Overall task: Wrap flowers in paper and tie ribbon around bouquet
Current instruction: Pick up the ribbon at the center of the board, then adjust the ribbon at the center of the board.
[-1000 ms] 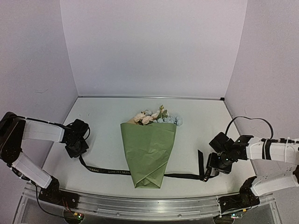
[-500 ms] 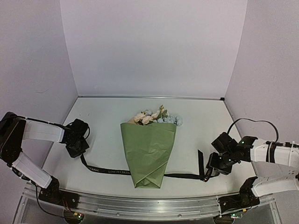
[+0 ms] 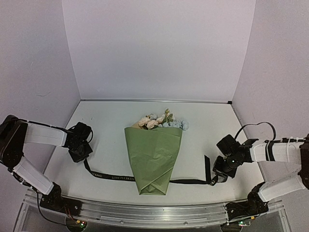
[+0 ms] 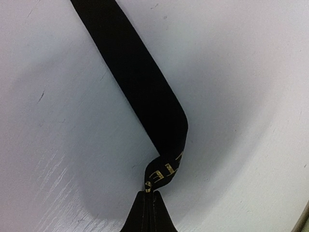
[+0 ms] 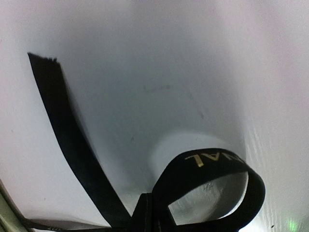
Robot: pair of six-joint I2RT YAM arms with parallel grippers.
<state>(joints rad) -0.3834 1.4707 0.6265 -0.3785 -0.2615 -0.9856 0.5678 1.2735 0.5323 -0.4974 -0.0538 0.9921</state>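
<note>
You're pinching the ribbon at both ends, your left gripper clamping shut on it at centre-left and your right gripper squeezing a loop at lower right, the bouquet lying over its middle, mid-frame

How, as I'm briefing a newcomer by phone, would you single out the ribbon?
Find the central olive-green bouquet. The ribbon passes beneath its narrow end and out sideways to the left pincer and right pincer, both shut on it. Unlike the black cables, it is flat with pale lettering.
</note>
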